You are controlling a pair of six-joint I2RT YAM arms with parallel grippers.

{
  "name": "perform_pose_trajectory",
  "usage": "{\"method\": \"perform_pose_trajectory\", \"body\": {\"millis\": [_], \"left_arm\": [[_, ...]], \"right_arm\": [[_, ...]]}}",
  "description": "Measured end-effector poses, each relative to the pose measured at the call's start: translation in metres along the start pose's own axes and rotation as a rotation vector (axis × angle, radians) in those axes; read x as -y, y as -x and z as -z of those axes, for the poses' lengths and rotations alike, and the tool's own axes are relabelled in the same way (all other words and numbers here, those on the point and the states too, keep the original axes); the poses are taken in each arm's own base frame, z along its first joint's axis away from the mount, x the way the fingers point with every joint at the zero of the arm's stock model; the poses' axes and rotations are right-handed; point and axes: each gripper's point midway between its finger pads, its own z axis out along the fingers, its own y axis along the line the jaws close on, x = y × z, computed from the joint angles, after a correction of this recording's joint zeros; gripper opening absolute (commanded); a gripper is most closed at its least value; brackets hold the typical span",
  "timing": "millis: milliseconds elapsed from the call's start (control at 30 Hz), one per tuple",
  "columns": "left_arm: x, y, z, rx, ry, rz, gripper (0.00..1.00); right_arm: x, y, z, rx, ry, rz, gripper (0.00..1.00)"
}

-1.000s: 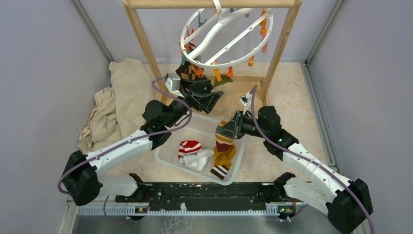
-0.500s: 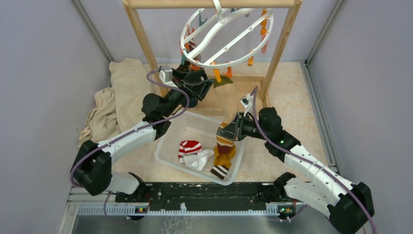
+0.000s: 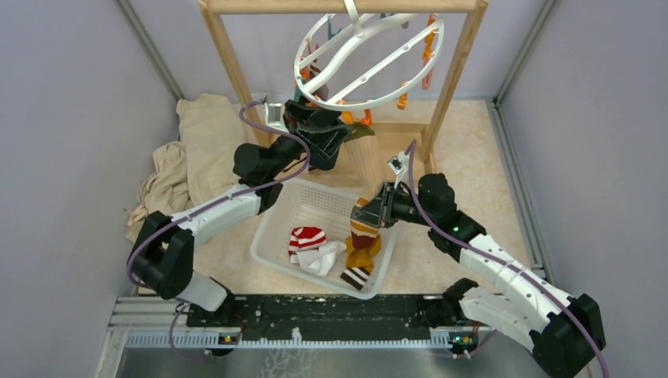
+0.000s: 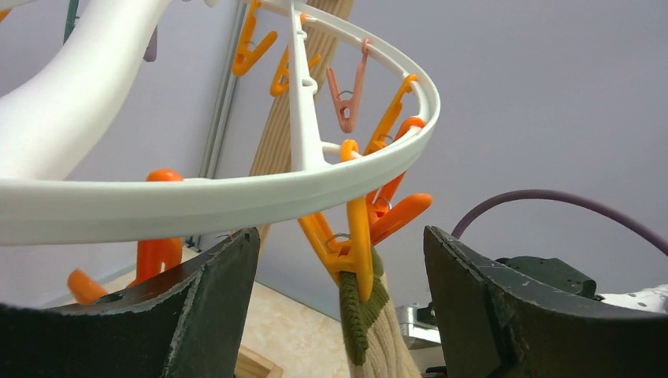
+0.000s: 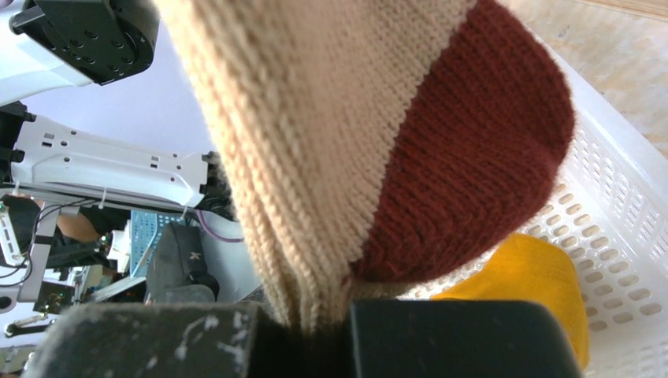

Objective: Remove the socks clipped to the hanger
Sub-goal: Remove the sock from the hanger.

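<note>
Top external shows the frame (image 3: 228, 71) with the hanger (image 4: 197, 205) hung off it, right over the left gripper (image 4: 339, 268). The basket (image 5: 614, 205) sits under the right gripper (image 5: 307, 331), with a few socks (image 3: 315, 248) in it already.

Left gripper is up under the hanger, jaws wide apart and gripping nothing. The olive sock (image 4: 366, 331) hangs straight down between them, touching neither side as far as I can tell. Right gripper is clamped tight on a tan and maroon sock (image 5: 354, 142), dangling it over the basket. An orange clip (image 4: 354, 252) pinches the olive cuff, just above the left jaws.

Looks to me like two steps at once: right about to drop, left lining up a grab. Next I'd guess left closes on the olive sock below the clip and pulls down steadily, since the hanger looks free to swing.
</note>
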Motion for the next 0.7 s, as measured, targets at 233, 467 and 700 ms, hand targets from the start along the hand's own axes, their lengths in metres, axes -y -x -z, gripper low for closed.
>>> {"method": "perform_pose_trajectory", "body": {"millis": [233,467,700], "left_arm": [[0.012,0.011,-0.006,0.018,-0.05,-0.001,0.71],[0.012,0.014,-0.013,0.03,-0.085,0.001,0.58],[0.002,0.001,-0.014,0.008,-0.088,0.027,0.57]], "right_arm": [[0.0,0.0,0.0,0.0,0.0,0.0,0.0],[0.001,0.0,-0.001,-0.002,-0.001,-0.001,0.0],[0.001,0.0,-0.001,-0.002,-0.001,0.005,0.0]]}}
